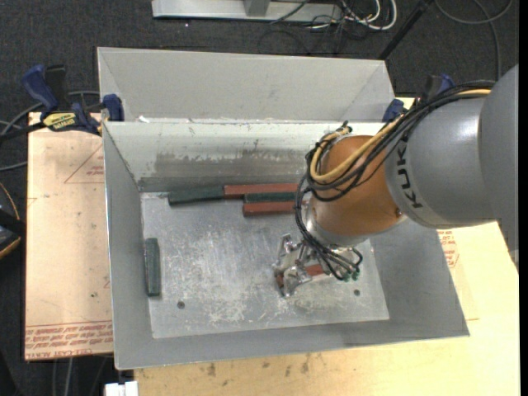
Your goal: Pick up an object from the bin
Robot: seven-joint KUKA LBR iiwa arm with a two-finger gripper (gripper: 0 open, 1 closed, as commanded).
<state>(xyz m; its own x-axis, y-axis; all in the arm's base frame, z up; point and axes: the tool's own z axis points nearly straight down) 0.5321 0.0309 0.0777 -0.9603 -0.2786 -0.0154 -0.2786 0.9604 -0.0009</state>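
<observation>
Reaches in from three o'clock with the end effector [287, 275] low over the floor of the bin [214, 254], at about five o'clock of that floor, under the orange cover [355, 192] and its cables [330, 151]. Sits that low presumably to close on something lying flat. Cannot tell whether open or closed, with so much wiring around it. Shows a reddish patch [312, 269] just beside it at three o'clock, not readable as either a bin thing or a robot part. Grips nothing that can be made out. Has five bars lying flat to choose from: a red bar [268, 208] nearest, at eleven o'clock of the end effector and apart from it; a green bar right against its back side; a second red bar [260, 190] just behind that, end to end with a green bar [195, 195], both against the foot of the back wall at twelve o'clock; another green bar [153, 266] alone at nine o'clock, parallel to the left wall. Probably awkward to take the two at the wall, for want of room behind them; easier the lone green one, given open floor along both long sides.
</observation>
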